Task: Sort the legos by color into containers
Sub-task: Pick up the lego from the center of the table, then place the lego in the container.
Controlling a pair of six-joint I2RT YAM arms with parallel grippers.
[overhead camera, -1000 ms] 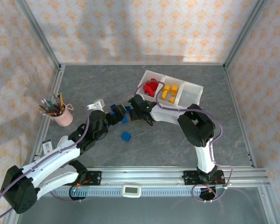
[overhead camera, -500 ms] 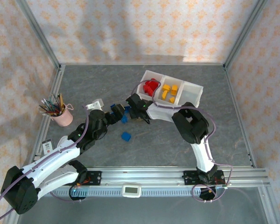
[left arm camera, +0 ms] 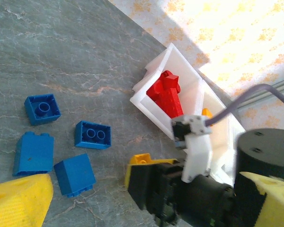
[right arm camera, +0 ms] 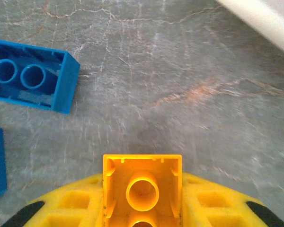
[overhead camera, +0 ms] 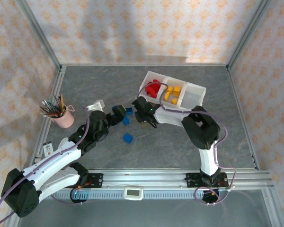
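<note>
Grey marbled counter (right arm camera: 194,71) lies under the right end effector (right arm camera: 142,215). Its fingers, apart a second ago, are now clamped on a small yellow-orange studded plastic brick (right arm camera: 142,182), just near-left of the white translucent three-compartment tray (overhead camera: 201,88). The pick looks secure and ready to lift toward the middle compartment, where other yellow-orange bricks (overhead camera: 172,93) lie beside the red bricks (overhead camera: 153,88). Further left, the left end effector (overhead camera: 114,115) hangs open near the loose blue bricks (left arm camera: 92,135), not yet sorted. The tray's right compartment is empty.
</note>
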